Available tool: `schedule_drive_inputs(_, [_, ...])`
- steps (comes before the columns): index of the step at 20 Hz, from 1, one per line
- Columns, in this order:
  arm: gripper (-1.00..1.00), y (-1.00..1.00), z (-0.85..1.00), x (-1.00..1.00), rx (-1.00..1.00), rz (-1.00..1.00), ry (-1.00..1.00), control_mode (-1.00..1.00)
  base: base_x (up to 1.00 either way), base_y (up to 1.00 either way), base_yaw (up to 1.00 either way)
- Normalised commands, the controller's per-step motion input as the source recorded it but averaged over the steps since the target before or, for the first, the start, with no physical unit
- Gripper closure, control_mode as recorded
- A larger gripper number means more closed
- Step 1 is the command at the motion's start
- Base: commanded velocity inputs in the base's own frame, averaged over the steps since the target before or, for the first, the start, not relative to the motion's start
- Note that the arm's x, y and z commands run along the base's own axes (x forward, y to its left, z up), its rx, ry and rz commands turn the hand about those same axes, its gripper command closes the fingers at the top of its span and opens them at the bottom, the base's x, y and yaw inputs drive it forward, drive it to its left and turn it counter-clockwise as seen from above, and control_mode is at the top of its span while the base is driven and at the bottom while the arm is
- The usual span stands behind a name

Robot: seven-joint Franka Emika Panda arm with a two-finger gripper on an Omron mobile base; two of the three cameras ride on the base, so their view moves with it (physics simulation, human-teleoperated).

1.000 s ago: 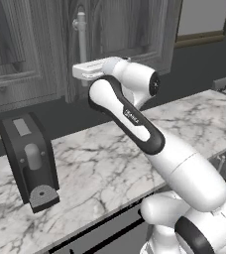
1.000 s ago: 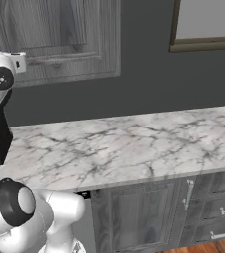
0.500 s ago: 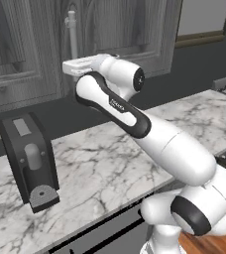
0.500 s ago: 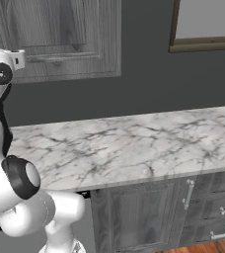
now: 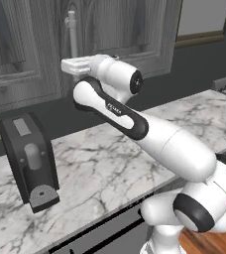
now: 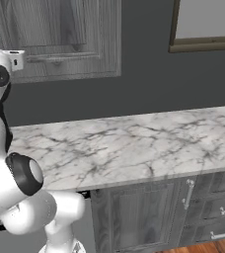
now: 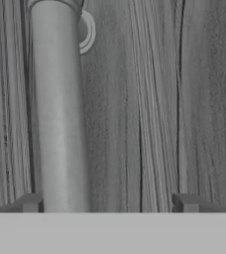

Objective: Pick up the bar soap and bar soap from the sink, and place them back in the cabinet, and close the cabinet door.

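Note:
My gripper [image 7: 108, 203] is open and pressed up close to the cabinet door [image 7: 149, 99], a grey wood-grain panel. The door's silver bar handle [image 7: 58, 109] runs upright just inside one fingertip [image 7: 31, 202]; the other fingertip [image 7: 187, 202] stands far across from it. Nothing is held. In the left base view the hand [image 5: 69, 64] reaches to the handle [image 5: 72, 32] on the cabinet door [image 5: 115, 25], high above the counter. The right base view has the hand [image 6: 16, 57] at the far left before the door [image 6: 60, 34]. The bar soaps and the sink are out of view.
A black coffee machine [image 5: 28, 158] stands on the marble counter [image 5: 110, 163] below and left of the hand. A framed window [image 5: 204, 20] is at the upper right. Base cabinet drawers [image 6: 208, 207] lie under the counter.
The hand and the door handle have swung to the left together, the arm stretching further that way. The coffee machine and counter stay where they were.

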Motion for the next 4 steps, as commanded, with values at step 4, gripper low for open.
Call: schedule_drive_inputs(4, [-1.0, 0.17, 0.0, 0.11, 0.0, 0.0, 0.04, -1.0, 0.0, 0.0, 0.0])
